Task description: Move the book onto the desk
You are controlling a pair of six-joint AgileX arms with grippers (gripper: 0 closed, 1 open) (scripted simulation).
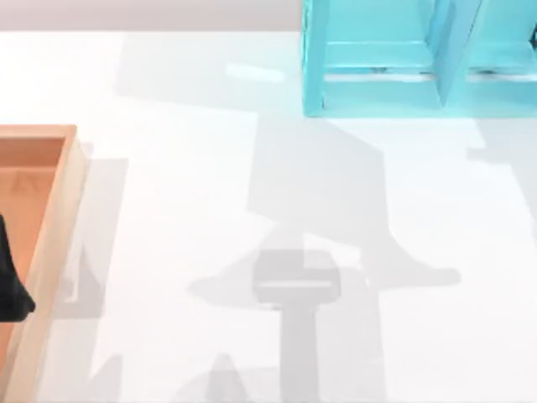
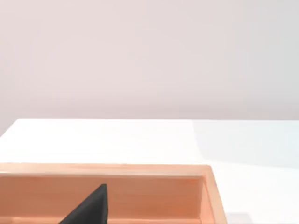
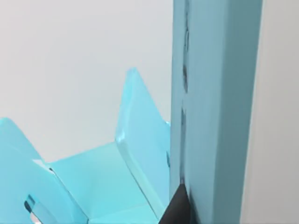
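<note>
The teal-blue book (image 3: 215, 107) is out of the lighter cyan shelf unit (image 3: 107, 182), held up by my right gripper. In the top view the book (image 1: 456, 46) is out of sight past the right edge; the darker slanted slab inside the shelf unit (image 1: 369, 84) at the back right of the white desk (image 1: 210, 168) is a divider. My right gripper (image 3: 177, 207) is right against the book's face, and a dark bit of it (image 1: 533, 38) shows at the top view's right edge. Over the wooden tray at the far left, my left gripper (image 1: 10, 290) stays parked, its black tip (image 2: 88, 210) above the tray floor.
An orange-brown wooden tray (image 1: 71, 210) lies along the desk's left edge, its rim (image 2: 205, 175) near the left wrist camera. Grey arm shadows fall across the middle of the desk. A pale wall rises behind the desk.
</note>
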